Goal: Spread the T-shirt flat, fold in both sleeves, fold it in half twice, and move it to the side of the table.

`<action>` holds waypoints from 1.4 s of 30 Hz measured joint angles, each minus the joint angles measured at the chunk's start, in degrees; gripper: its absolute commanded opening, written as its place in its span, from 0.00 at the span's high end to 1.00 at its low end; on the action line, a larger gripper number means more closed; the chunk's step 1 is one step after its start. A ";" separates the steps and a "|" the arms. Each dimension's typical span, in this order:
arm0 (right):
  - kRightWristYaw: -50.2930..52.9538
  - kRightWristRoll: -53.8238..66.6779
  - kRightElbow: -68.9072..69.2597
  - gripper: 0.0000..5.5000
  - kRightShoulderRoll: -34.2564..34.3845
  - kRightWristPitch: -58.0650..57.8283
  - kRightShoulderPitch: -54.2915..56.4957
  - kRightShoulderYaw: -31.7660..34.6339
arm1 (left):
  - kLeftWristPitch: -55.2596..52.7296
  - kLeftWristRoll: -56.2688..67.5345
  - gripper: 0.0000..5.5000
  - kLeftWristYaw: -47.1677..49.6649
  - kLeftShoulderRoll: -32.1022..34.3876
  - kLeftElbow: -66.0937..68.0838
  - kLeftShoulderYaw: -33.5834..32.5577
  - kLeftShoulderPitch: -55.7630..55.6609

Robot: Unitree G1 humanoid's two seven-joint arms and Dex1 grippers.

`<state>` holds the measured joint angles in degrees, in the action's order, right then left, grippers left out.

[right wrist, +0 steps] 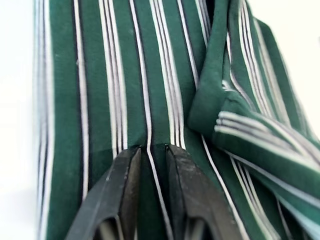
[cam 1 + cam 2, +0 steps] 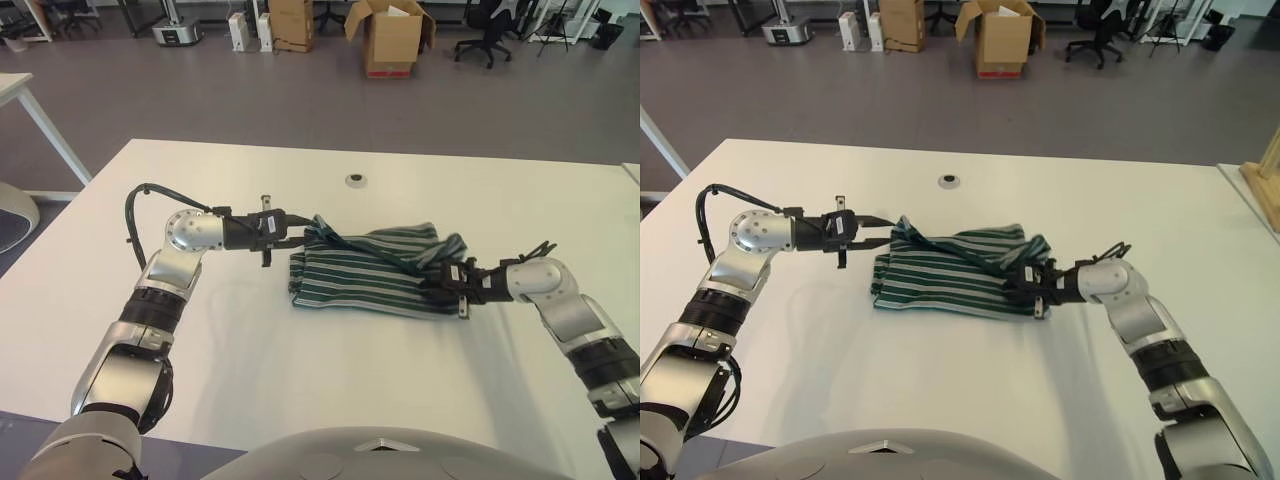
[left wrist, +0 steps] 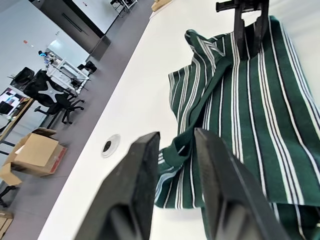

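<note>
A green T-shirt (image 2: 365, 268) with white stripes lies bunched and partly folded in the middle of the white table (image 2: 300, 390). My left gripper (image 2: 298, 236) is at the shirt's far left corner. Its fingers (image 3: 140, 165) are closed on a raised fold of cloth, and a band of fabric stretches from there across the shirt. My right gripper (image 2: 432, 283) is at the shirt's near right edge, low over the table. In the right wrist view its fingertips (image 1: 125, 165) pinch the striped cloth (image 1: 100, 75).
A small round cable hole (image 2: 354, 180) sits in the tabletop beyond the shirt. Bare tabletop surrounds the shirt on all sides. Another table's corner (image 2: 12, 88) stands off to the left, and cardboard boxes (image 2: 392, 38) and office chairs stand on the floor behind.
</note>
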<state>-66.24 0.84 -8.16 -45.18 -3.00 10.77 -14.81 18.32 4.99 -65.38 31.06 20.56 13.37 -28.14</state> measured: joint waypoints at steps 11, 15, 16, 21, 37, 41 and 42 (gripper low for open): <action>-0.74 8.21 2.26 0.83 -0.65 -14.84 -1.39 4.13 | 13.21 -7.07 0.76 1.77 0.07 0.65 14.47 12.56; 0.18 8.27 -6.16 0.83 2.82 -15.19 4.46 4.76 | 16.00 -7.73 0.76 3.85 0.08 3.30 15.51 11.65; 2.30 7.85 -10.69 0.83 4.82 -14.02 7.01 5.12 | 16.01 -7.74 0.76 4.32 0.25 3.10 15.65 11.82; 20.27 17.07 -35.70 0.83 17.27 -16.85 22.46 20.40 | 16.00 -7.60 0.76 4.84 0.75 1.83 15.81 12.15; 13.65 1.25 -27.24 0.83 12.32 9.00 13.90 8.03 | 12.69 -11.04 0.76 7.67 4.99 16.10 10.96 1.34; 8.18 0.45 -24.66 0.83 11.35 10.54 9.86 5.09 | 16.17 -15.00 0.76 10.30 4.17 28.45 11.87 -6.34; 7.88 -0.27 -24.12 0.83 10.66 10.82 9.65 4.49 | 17.13 -16.32 0.76 11.05 3.92 31.43 12.16 -8.25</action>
<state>-58.35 0.57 -32.28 -34.51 7.82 20.42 -10.32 35.44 -11.34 -54.33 34.98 51.98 25.53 -36.39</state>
